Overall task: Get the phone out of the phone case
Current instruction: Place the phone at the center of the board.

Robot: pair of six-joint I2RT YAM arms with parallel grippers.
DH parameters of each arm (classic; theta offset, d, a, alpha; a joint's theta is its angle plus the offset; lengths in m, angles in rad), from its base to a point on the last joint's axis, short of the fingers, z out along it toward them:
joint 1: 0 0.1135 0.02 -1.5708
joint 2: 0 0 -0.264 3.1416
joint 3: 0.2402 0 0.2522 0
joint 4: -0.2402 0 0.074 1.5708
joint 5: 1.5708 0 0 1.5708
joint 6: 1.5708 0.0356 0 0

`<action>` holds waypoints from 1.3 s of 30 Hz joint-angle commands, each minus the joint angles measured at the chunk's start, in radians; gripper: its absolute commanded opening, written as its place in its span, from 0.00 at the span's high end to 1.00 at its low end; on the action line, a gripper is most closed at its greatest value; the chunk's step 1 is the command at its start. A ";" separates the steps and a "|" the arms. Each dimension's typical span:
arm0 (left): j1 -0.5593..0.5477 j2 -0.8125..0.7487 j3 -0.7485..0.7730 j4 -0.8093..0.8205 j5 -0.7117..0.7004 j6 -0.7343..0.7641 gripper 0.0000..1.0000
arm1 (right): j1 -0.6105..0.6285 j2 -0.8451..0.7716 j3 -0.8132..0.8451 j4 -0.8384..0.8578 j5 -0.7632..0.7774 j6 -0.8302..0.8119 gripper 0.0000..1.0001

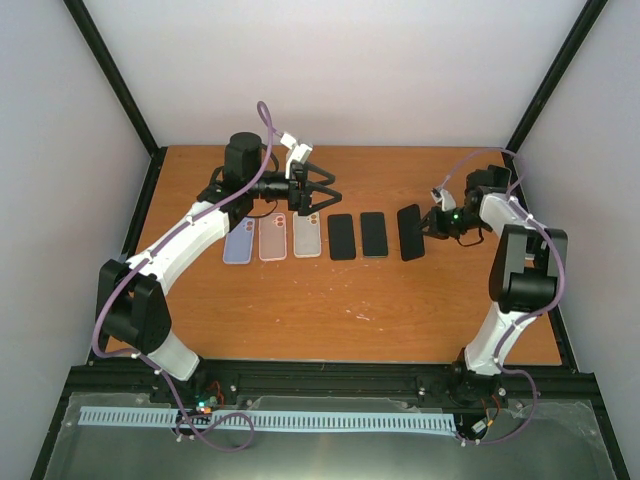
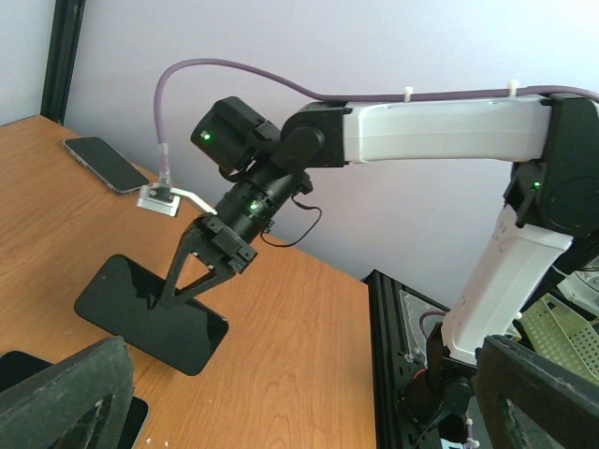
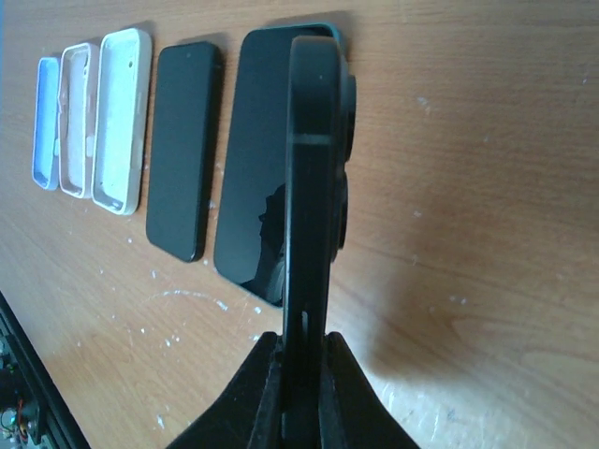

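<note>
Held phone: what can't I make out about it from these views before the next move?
- Right wrist: the phone shows edge-on, so both faces are hidden; whether it is cased cannot be told.
- Top view: the phone is too small, and the right pincer covers part of one long side.
- Left wrist: its underside faces the table; the fingers of the left pincer are blurred and cut off by the bottom edge.

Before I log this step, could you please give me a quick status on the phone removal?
Left gripper jaws open, hovering by the empty cases. Right gripper shut on the black phone, held on edge. Two other phones flat alongside, untouched.
</note>
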State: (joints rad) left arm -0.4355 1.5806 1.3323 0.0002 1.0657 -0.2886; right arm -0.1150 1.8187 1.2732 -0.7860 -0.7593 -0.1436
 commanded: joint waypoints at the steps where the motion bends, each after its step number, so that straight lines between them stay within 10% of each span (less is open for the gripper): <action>1: 0.004 -0.024 0.003 0.007 0.005 0.022 0.00 | -0.019 0.067 0.071 0.029 -0.078 0.017 0.97; 24: 0.009 -0.007 0.002 0.017 0.014 0.003 0.00 | -0.051 0.305 0.193 0.037 -0.126 0.066 0.88; 39: 0.009 0.004 0.006 0.028 0.014 -0.014 0.00 | -0.049 0.251 0.176 0.038 -0.007 0.064 0.52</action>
State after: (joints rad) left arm -0.4320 1.5810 1.3304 0.0021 1.0664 -0.2905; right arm -0.1577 2.1139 1.4467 -0.7486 -0.8062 -0.0639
